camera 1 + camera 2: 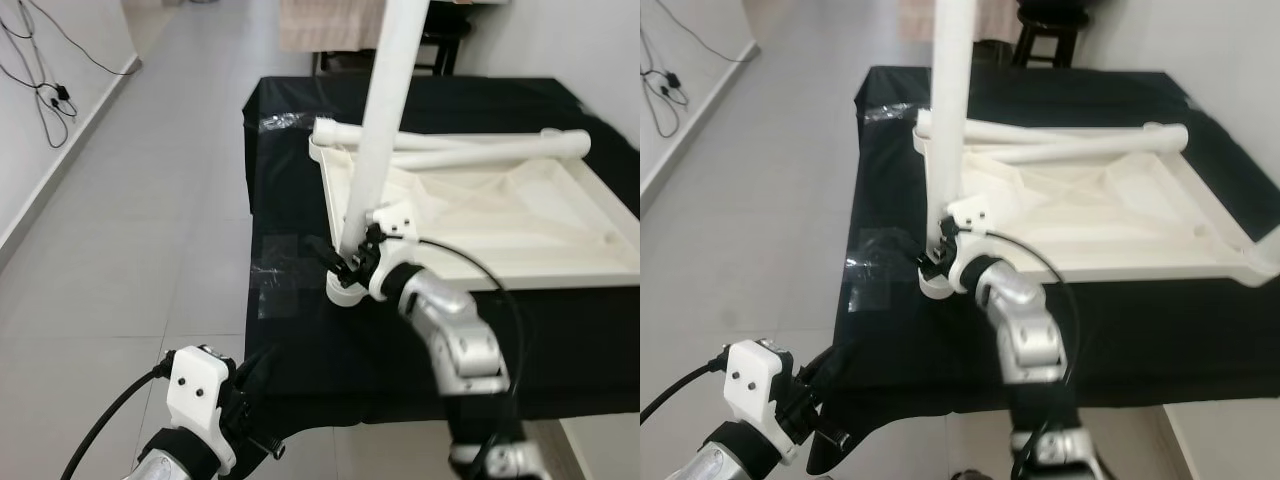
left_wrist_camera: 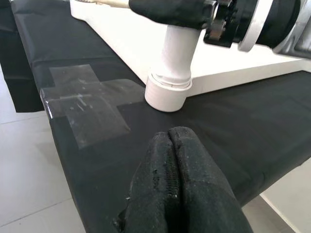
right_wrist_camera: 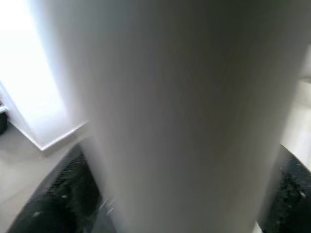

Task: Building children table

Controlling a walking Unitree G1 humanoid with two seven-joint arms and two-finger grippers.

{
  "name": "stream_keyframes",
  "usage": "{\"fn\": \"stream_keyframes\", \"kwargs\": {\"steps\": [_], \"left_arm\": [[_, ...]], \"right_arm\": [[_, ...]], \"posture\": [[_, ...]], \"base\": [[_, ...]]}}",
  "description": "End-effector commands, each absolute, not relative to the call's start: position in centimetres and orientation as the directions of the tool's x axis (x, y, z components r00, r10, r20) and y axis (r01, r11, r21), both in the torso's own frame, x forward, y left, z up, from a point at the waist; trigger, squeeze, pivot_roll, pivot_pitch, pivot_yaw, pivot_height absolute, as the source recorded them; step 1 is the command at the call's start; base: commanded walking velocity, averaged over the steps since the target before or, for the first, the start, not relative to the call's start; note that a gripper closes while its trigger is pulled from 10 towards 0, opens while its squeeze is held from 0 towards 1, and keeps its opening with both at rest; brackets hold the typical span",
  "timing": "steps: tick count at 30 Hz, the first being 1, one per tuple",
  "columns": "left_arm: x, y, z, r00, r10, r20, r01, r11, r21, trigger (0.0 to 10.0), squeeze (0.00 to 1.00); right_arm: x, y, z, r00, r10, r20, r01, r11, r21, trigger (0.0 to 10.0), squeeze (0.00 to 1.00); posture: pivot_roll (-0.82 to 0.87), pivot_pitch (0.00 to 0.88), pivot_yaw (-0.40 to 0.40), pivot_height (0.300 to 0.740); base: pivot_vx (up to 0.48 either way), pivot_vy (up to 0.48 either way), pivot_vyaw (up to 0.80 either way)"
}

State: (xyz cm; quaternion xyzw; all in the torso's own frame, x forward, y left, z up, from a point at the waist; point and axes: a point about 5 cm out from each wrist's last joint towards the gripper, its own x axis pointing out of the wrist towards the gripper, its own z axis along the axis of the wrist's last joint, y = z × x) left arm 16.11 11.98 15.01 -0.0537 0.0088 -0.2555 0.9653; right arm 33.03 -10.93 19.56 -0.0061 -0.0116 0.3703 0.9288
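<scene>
A white children's tabletop lies upside down on a black-covered table. One white leg stands upright in the round corner socket nearest me. My right gripper is shut on that leg just above the socket, and its black fingers flank the leg in the right wrist view. Two more white legs lie across the far side of the tabletop. My left gripper is shut on nothing, low at the table's near edge, pointing toward the socket.
Clear tape patches hold the black cover at the table's left edge. Grey tiled floor lies to the left, with cables on the white wall. A dark stool stands beyond the table.
</scene>
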Motion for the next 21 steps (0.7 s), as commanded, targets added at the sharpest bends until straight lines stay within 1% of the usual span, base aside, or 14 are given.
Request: {"fn": "stream_keyframes", "kwargs": {"steps": [1,3,5,6,7,8,9,10,14,15,16,17,19,21], "left_arm": [[16.1,12.0,14.8,0.865,-0.502,0.003,0.499,0.86,-0.102,10.0,0.0],[16.2,11.9,14.8,0.86,-0.51,-0.005,0.508,0.858,-0.077,10.0,0.0],[16.2,11.9,14.8,0.86,-0.51,-0.005,0.508,0.858,-0.077,10.0,0.0],[16.2,11.9,14.8,0.86,-0.51,-0.009,0.508,0.859,-0.06,10.0,0.0],[16.2,11.9,14.8,0.86,-0.51,-0.009,0.508,0.859,-0.06,10.0,0.0],[16.2,11.9,14.8,0.86,-0.511,-0.015,0.51,0.86,-0.025,10.0,0.0],[16.2,11.9,14.8,0.86,-0.511,-0.015,0.51,0.86,-0.025,10.0,0.0],[16.2,11.9,14.8,0.86,-0.509,-0.02,0.509,0.861,-0.007,10.0,0.0],[16.4,11.9,14.9,0.86,-0.509,-0.023,0.51,0.86,0.036,10.0,0.0],[16.4,11.8,14.9,0.857,-0.515,-0.025,0.515,0.855,0.06,10.0,0.0],[16.4,11.8,14.9,0.857,-0.515,-0.025,0.515,0.855,0.06,10.0,0.0],[16.5,11.7,14.9,0.855,-0.518,-0.026,0.519,0.852,0.076,10.0,0.0],[16.5,11.6,14.9,0.85,-0.526,-0.029,0.526,0.844,0.107,10.0,0.0],[16.6,11.5,14.9,0.85,-0.526,-0.03,0.526,0.843,0.11,10.0,0.0]], "right_arm": [[33.6,-11.7,20.0,0.633,0.774,0.025,-0.773,0.633,-0.028,10.0,0.0],[34.3,-12.8,20.5,0.539,0.842,0.017,-0.841,0.539,-0.049,10.0,0.0],[34.3,-12.8,20.5,0.539,0.842,0.017,-0.841,0.539,-0.049,10.0,0.0],[34.6,-13.1,20.4,0.501,0.866,-0.001,-0.865,0.5,-0.045,10.0,0.0],[34.6,-13.1,20.4,0.501,0.866,-0.001,-0.865,0.5,-0.045,10.0,0.0],[34.8,-13.2,19.9,0.455,0.89,-0.031,-0.89,0.455,-0.027,10.0,0.0],[34.8,-13.2,19.9,0.455,0.89,-0.031,-0.89,0.455,-0.027,10.0,0.0],[34.9,-13.5,19.4,0.418,0.906,-0.06,-0.908,0.419,0.002,10.0,0.0],[35.8,-14.7,18.2,0.435,0.888,-0.148,-0.896,0.443,0.029,10.0,0.0],[36.0,-15.7,17.9,0.457,0.872,-0.175,-0.882,0.47,0.039,2.7,0.0],[36.0,-15.7,17.9,0.457,0.872,-0.175,-0.882,0.47,0.039,2.7,0.0],[36.1,-16.7,17.7,0.466,0.866,-0.184,-0.875,0.482,0.054,0.0,0.0],[36.0,-18.0,17.5,0.474,0.864,-0.167,-0.867,0.491,0.079,0.0,0.0],[35.9,-18.4,17.5,0.48,0.865,-0.147,-0.864,0.495,0.091,0.0,0.0]], "posture": [[0.11,0.155,-0.069,0.74],[0.12,0.152,-0.07,0.74],[0.12,0.152,-0.07,0.74],[0.12,0.148,-0.074,0.74],[0.12,0.148,-0.074,0.74],[0.13,0.146,-0.076,0.74],[0.13,0.146,-0.076,0.74],[0.13,0.144,-0.076,0.74],[0.13,0.14,-0.08,0.74],[0.12,0.142,-0.082,0.74],[0.12,0.142,-0.082,0.74],[0.12,0.142,-0.081,0.74],[0.12,0.142,-0.08,0.74],[0.12,0.144,-0.078,0.74]], "base": [[0.0,0.0,0.0],[0.0,0.0,0.0],[0.0,0.0,0.0],[0.0,0.0,0.0],[0.0,0.0,0.0],[0.0,0.0,0.0],[0.0,0.0,0.0],[0.0,0.0,0.0],[0.0,0.0,0.0],[0.0,0.0,0.0],[0.0,0.0,0.0],[0.0,0.0,0.0],[0.0,0.0,0.0],[0.0,0.0,0.0]]}}
